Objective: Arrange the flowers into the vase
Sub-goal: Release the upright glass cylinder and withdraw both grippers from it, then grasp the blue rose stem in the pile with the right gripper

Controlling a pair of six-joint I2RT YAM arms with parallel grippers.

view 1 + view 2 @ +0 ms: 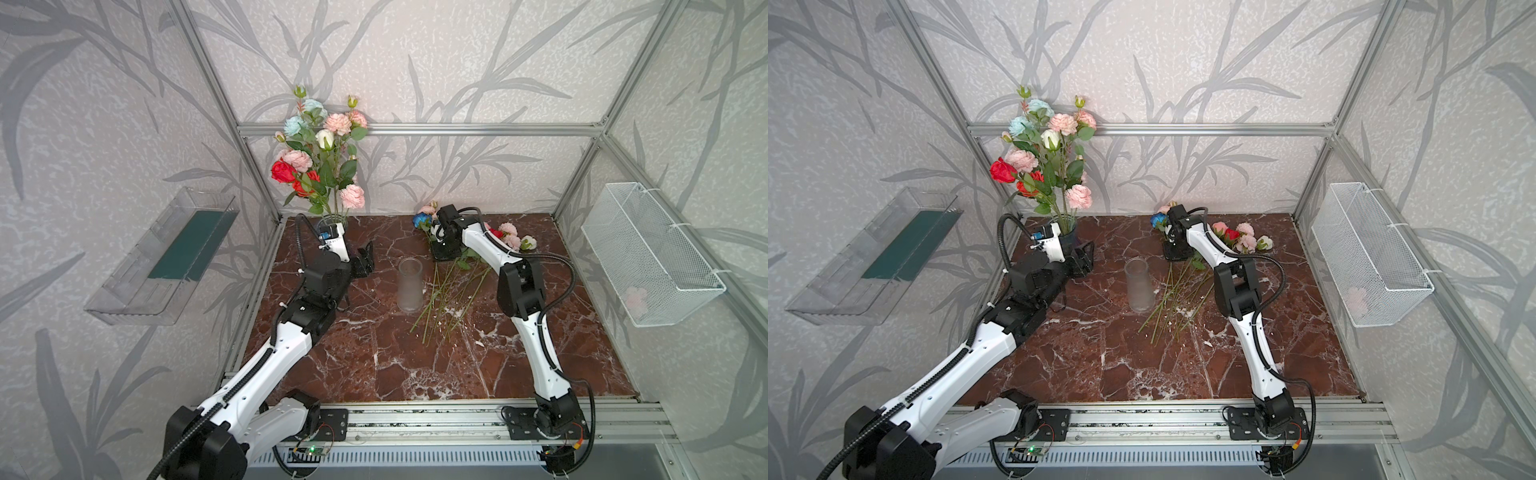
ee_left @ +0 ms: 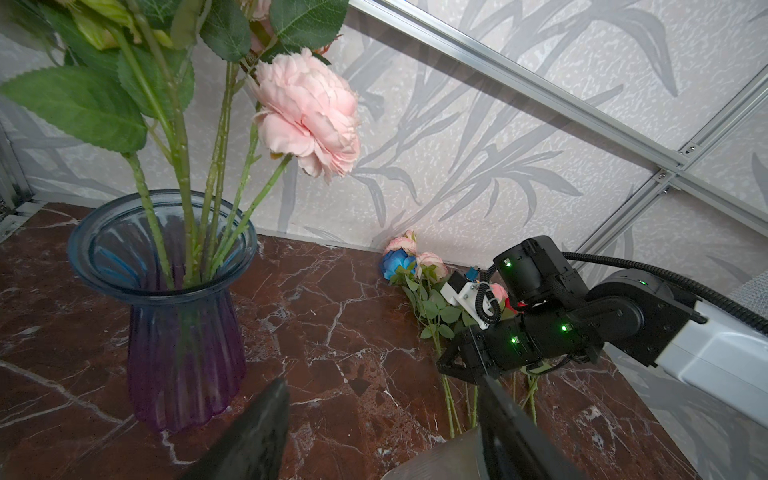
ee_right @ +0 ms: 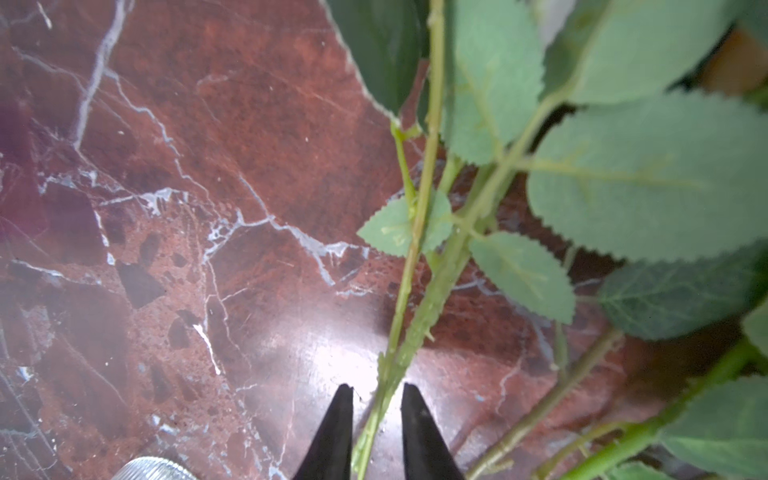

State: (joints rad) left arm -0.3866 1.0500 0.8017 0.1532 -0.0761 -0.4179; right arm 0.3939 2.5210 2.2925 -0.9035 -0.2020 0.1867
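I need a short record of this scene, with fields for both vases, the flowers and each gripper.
back vase: blue-and-purple vase, upright, holds a bouquet
middle vase: frosted vase, upright, no flower in it
loose flowers: lying on the marble table beside the frosted vase, stems pointing toward the front
left gripper: open, empty, between the two vases
right gripper: at the loose flowers, jaws slightly apart, astride two stems, not clamped on them
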